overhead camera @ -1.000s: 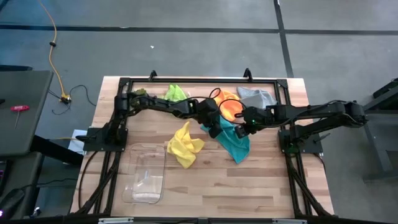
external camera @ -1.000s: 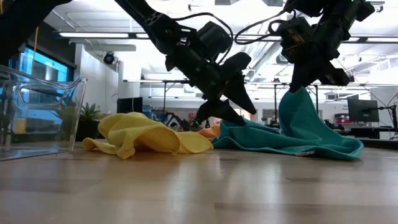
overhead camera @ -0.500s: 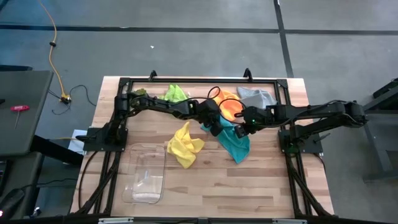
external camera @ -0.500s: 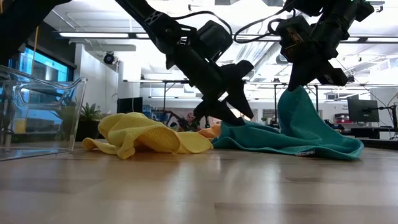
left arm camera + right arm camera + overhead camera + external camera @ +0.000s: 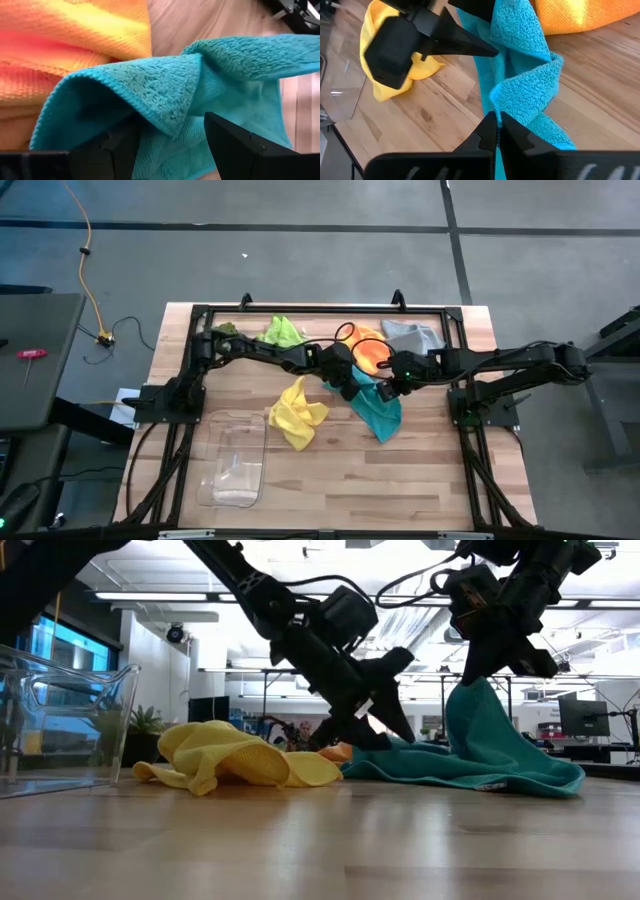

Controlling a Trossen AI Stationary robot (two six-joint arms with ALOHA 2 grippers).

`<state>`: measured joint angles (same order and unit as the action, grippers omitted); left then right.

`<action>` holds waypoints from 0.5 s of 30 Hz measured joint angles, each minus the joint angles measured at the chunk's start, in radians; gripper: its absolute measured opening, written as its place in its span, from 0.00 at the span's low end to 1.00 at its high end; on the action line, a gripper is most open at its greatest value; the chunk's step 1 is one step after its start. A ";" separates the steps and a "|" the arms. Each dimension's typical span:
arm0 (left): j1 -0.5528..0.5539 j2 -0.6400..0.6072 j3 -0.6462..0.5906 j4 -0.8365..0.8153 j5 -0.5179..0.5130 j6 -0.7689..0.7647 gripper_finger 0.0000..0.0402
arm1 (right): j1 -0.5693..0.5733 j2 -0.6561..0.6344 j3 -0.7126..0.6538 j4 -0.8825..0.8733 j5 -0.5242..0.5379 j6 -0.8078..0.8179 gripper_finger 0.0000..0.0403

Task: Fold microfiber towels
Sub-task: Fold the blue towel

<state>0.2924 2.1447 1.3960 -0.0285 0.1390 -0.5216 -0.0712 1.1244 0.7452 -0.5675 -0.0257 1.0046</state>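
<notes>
right gripper [image 5: 496,120] fingers pinching teal towel [image 5: 378,408] | left gripper [image 5: 170,145] fingers spread, straddling fold | risk: your left snags orange towel [image 5: 372,352] at 12 o'clock

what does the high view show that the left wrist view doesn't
Only the high view shows the yellow towel, lime green towel, grey towel, the clear bin and the right pincer shut on the teal towel.

Only the left wrist view shows the teal towel's raised fold sitting between the left pincer's open fingers.

Both show the teal towel lying beside the orange towel.
</notes>
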 joint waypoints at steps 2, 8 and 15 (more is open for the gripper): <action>-0.002 0.003 0.000 -0.002 0.000 0.001 0.52 | 0.000 0.000 0.000 0.001 0.000 0.000 0.00; 0.006 -0.020 0.000 -0.002 0.006 0.027 0.43 | 0.000 0.000 0.000 0.004 0.006 0.000 0.00; 0.031 -0.035 0.001 -0.011 0.072 0.062 0.14 | 0.000 0.000 0.000 0.005 0.011 -0.001 0.00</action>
<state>0.3238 2.1096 1.3972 -0.0390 0.2106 -0.4601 -0.0715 1.1244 0.7452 -0.5629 -0.0151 1.0036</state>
